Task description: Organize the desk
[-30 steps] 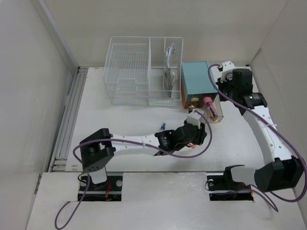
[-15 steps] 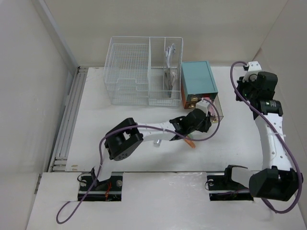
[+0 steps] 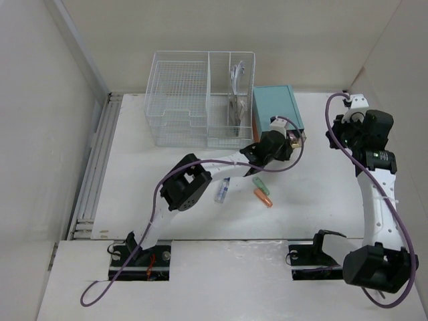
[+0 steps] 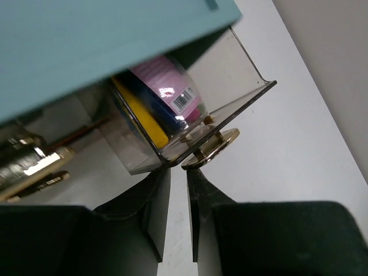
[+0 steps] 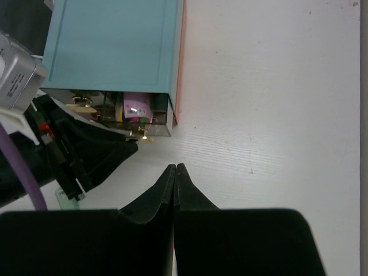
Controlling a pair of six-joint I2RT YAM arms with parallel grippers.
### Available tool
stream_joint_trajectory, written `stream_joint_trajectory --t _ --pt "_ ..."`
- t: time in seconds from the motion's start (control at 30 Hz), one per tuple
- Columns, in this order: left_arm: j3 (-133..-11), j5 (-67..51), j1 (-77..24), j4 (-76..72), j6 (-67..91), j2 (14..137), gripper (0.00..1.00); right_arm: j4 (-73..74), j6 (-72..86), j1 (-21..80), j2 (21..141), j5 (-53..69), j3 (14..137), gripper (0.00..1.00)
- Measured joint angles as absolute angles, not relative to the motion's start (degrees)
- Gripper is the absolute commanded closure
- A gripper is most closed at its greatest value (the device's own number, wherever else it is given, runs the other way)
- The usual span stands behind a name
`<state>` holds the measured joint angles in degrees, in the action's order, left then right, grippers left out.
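The white desk (image 3: 147,180) carries a teal box (image 3: 275,110) with a clear brown drawer (image 3: 294,139) sticking out only a little. In the left wrist view the drawer (image 4: 195,109) holds a pink item (image 4: 167,86) and a yellow one (image 4: 141,118). My left gripper (image 4: 177,171) has its jaws a narrow gap apart, empty, tips against the drawer front beside its gold knob (image 4: 211,146). It shows in the top view (image 3: 289,142) too. My right gripper (image 5: 175,167) is shut and empty above bare desk, right of the box (image 5: 112,43), and shows in the top view (image 3: 336,137).
A white wire-mesh basket (image 3: 200,100) stands left of the box at the back. A green marker (image 3: 259,182), an orange marker (image 3: 264,198) and a blue-capped pen (image 3: 222,190) lie loose mid-desk under the left arm. Walls close in on both sides.
My left arm swung from mid-desk up to the box, and the drawer went from far out to nearly in. My right arm drew back to the right. The markers and pen now lie uncovered.
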<state>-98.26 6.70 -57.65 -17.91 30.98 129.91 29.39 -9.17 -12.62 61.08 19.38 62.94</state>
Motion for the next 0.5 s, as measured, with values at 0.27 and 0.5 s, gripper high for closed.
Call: stream_joint_trajectory --t 0.27,0.5 --pt "-102.5 8.1 -54.6 -17.7 32.6 133.5 0.85 29.1 -9.2 -13.4 60.3 22.8 62.0 0.77" --pt "-102.6 7.9 -54.5 -17.7 33.3 133.5 0.85 30.2 -12.1 -16.1 61.3 31.2 61.6 0.45"
